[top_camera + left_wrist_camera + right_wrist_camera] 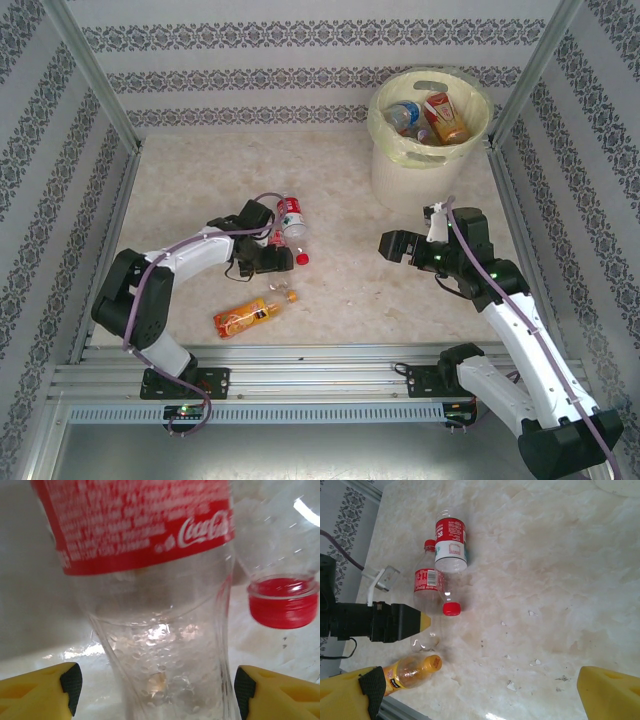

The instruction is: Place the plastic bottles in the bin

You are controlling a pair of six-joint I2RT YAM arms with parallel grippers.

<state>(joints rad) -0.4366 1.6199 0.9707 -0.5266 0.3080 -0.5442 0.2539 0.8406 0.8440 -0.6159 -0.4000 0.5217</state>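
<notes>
Left wrist: pickup step; a bottle [160,645] is bracketed by the spread left pincer [158,686], closing judged next; right pincer [390,246], three o'clock, spread.

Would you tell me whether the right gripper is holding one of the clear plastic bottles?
No, the right gripper stands wide open, its yellow fingers far apart with nothing but marble tabletop between them.

One large round white bin [400,180] with seemingly three small plastic bottles [445,118] inside; outside it, two red-labelled clear bottles [451,545] and one orange bottle [245,318]
</notes>
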